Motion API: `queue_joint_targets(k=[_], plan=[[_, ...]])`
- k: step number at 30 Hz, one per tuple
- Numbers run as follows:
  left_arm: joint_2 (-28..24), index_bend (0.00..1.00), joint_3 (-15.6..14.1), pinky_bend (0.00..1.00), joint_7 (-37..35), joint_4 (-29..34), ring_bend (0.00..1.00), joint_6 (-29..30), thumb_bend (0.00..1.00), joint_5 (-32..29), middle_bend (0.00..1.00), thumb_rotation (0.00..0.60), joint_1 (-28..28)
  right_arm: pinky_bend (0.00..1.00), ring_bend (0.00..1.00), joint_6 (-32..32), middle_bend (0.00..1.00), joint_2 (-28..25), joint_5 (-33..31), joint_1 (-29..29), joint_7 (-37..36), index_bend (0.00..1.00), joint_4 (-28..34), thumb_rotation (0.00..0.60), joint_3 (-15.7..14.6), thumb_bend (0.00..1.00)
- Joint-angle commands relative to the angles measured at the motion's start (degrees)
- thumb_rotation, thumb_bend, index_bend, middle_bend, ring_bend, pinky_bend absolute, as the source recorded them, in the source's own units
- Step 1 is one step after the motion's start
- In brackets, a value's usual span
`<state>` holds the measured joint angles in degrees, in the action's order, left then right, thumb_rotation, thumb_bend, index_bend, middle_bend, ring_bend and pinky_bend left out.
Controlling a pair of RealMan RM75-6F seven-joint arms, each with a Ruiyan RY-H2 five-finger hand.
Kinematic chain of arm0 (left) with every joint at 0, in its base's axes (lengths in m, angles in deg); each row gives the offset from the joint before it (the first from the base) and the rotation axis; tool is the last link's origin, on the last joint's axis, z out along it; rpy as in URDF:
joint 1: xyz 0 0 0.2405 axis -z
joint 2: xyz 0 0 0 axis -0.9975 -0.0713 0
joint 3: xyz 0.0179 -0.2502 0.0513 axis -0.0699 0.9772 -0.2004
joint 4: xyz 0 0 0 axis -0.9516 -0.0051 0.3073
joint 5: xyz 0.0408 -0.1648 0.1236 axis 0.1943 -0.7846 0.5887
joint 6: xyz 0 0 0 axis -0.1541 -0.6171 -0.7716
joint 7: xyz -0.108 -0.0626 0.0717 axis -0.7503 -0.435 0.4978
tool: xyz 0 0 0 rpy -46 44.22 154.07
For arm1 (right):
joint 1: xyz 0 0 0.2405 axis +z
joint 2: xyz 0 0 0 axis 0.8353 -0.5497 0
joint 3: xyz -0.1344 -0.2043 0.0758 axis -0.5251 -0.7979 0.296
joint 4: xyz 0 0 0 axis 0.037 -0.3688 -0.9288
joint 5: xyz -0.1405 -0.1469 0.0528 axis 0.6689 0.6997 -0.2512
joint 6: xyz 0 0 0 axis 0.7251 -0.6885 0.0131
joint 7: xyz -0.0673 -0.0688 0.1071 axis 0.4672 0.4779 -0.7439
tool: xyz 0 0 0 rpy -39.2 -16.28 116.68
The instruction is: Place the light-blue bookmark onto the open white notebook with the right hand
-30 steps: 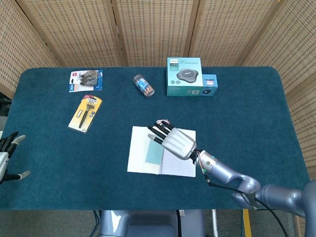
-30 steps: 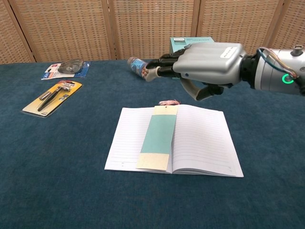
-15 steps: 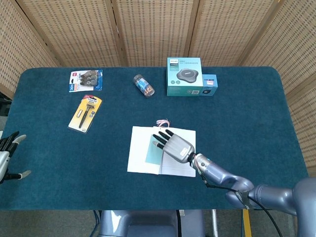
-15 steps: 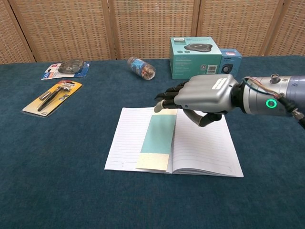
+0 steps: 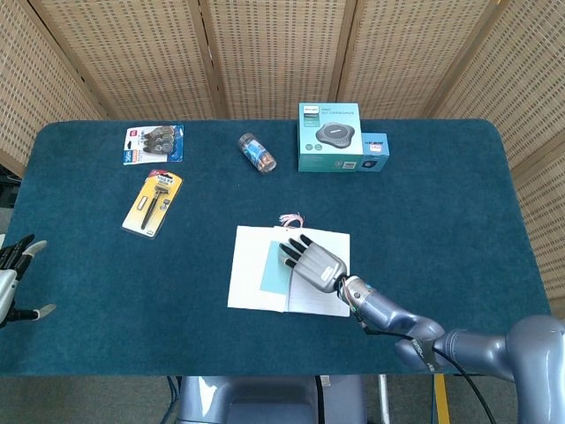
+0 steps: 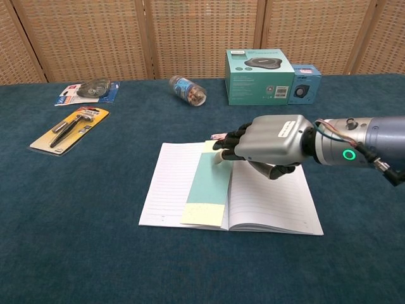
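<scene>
The open white notebook [image 5: 249, 281] [image 6: 272, 199] lies at the middle front of the table. The light-blue bookmark [image 5: 274, 268] [image 6: 209, 185] lies flat on its left page, along the spine, with a pink tassel past the top edge. My right hand [image 5: 314, 261] [image 6: 272, 137] hovers low over the right page, palm down. Its fingers are stretched toward the bookmark's top end and hold nothing; whether the tips touch the bookmark I cannot tell. My left hand [image 5: 15, 276] hovers at the table's far left edge with its fingers apart and empty.
A teal box [image 5: 329, 137] [image 6: 258, 76] with a small blue box [image 5: 374, 152] beside it stands at the back. A small bottle [image 5: 257, 152] lies left of them. A yellow razor pack [image 5: 154, 203] and a blue blister pack [image 5: 154, 144] lie at the back left.
My right hand has drawn back toward me and sunk from above the notebook's far edge to just over the right page. The bookmark stays on the page.
</scene>
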<state>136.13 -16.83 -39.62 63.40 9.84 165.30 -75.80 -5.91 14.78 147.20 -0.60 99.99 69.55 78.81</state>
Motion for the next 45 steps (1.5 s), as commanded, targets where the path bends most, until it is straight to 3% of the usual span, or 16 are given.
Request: queue_joint_targets(k=[1,25,45], plan=[[0.00,0.00,-0.01,0.00,-0.15,-0.08,0.00,0.13,0.00,0.10,0.00,0.600,-0.02,0.12,0.00,0.05,0.00,0.83,-0.68,0.13,1.29,0.08,-1.09,0.600,-0.43,1.00],[0.12,0.00,-0.07,0.00,-0.83,-0.39,0.00,0.32,0.00,0.37,0.00,0.600,0.07,0.12,0.00,-0.32,0.00,5.17,-3.89,2.22,8.15,0.08,-3.93,0.600,-1.08,1.00],[0.22,0.00,-0.23,0.00,-0.50,-0.24,0.00,0.40,0.00,0.65,0.00,0.600,0.15,0.12,0.00,-1.60,0.00,3.65,-2.93,2.17,9.02,0.08,-3.09,0.600,-2.61,1.00]])
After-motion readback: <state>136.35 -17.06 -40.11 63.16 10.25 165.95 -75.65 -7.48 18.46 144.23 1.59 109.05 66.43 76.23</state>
